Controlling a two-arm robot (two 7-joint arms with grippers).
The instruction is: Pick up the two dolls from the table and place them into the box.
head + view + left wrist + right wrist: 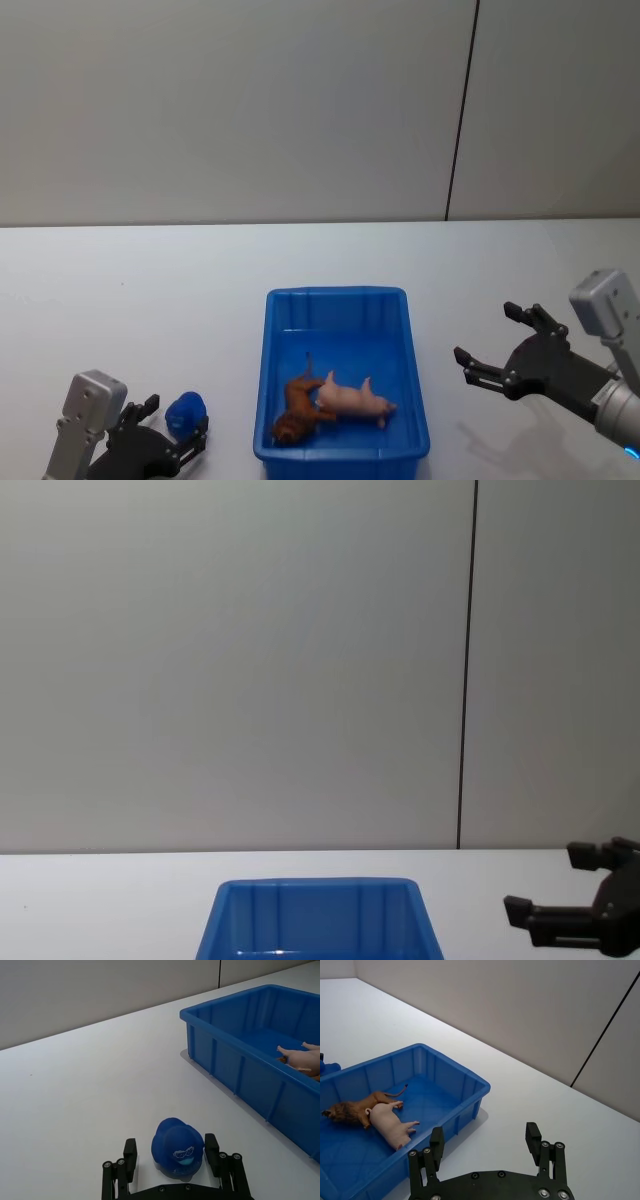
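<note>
The blue doll point(177, 1148) sits on the white table point(85, 1095) directly between the left gripper's point(171, 1156) fingers point(129, 1152), which stand spread on either side of it; from the wrist view a sliver of table shows on each side, so they are close beside it but not pressed against it. A small printed face with glasses shows on the doll's front in that view, a detail the head view cannot resolve. In the head view the same blue doll point(186, 411) lies just beyond the left gripper point(170, 425), off the left wall of the blue box point(336, 296), with bare table between doll and box.

Inside the box the reddish-brown doll point(296, 412) lies on its side on the floor, its thin tail pointing toward the far wall. A pale pink pig figure point(355, 399) lies touching it, on the side toward the right gripper. The right wrist view shows the two more clearly: the brown doll point(355, 1108) has a darker mane and the pig point(387, 1120) rests against its legs.

The right gripper point(497, 345) hangs above bare table, well apart from the box's right wall, its fingers point(534, 1138) spread wide and holding nothing. The chest view catches the box's far rim point(318, 885) and the right gripper point(560, 888) at its lower right edge, against a plain grey wall point(240, 660) with a dark vertical seam.
</note>
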